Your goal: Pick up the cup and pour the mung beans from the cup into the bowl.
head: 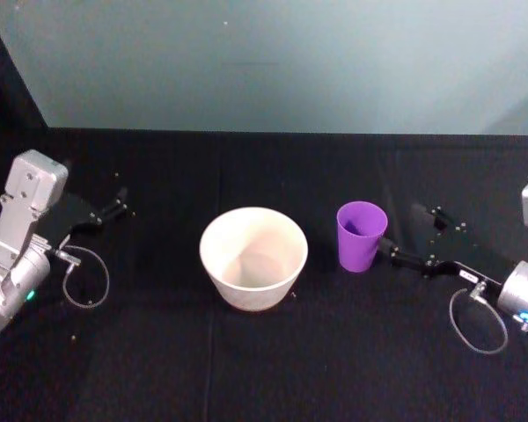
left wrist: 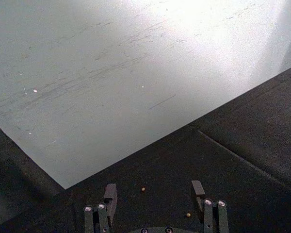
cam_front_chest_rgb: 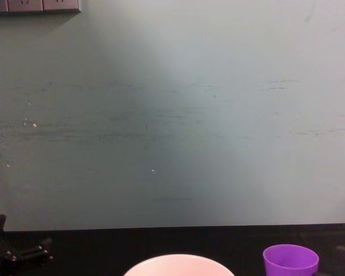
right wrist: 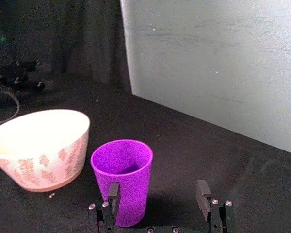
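Head view, step in hand: approach and grasp of cup (head: 362,236) by right hand (head: 411,236).

Cup location: upright on table (head: 334,360), just right of bowl (head: 253,259) and apart from it.

Right hand state: released, jaws spread, nothing held. One finger low and close to the cup's right side, contact not confirmable; other finger well clear. Right wrist view: cup off-centre in the jaw gap, lined up with one finger rather than with the middle.

Left hand (head: 106,215): parked near the table's left side, well apart from bowl, released and holding nothing.

Recommended procedure:
1. Shift right hand sideways until cup sits midway between both fingers.
2. Advance with jaws wide until fingers flank the cup wall. Avoid nudging with a fingertip: a light, narrow tumbler, judged likely to slide or tip.
3. Clench evenly around mid-height. Smooth tapered sides judged prone to slipping, so check hold before lifting.
4. Lift straight, keep mouth level, carry over bowl, then tilt toward the bowl's centre, not its rim.

Containers:
- Cup: mouth up, interior shadowed; mung beans not discernible inside, fill level cannot be told.
- Bowl: wide and pale, reddish leaf print on outer wall, interior bare with no beans visible.
- Outside both: one loose bean (right wrist: 51,195) on table by the bowl's foot; two loose beans (left wrist: 143,189) on table near the left hand's fingers
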